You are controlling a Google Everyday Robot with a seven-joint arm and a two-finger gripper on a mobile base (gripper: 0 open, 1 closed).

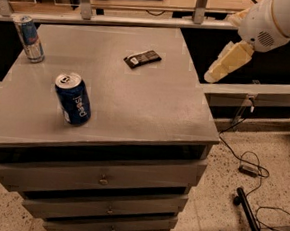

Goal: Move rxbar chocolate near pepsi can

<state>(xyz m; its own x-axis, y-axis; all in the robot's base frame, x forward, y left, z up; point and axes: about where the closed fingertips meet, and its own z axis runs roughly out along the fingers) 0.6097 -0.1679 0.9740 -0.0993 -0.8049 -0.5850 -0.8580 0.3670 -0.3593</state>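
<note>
Gripper (228, 62) hangs off the right edge of the tabletop (150, 108), toward the far end. The arm (275, 20) behind it is cut off by the top and right edges. Print on the rxbar chocolate (142, 59) wrapper is too small to read, and the tabletop's near left corner runs out of the left edge. The lowest drawer (111, 227) is clipped by the bottom edge, as is the black pole (249, 221) on the floor at right, near the floor cables (247, 169).
</note>
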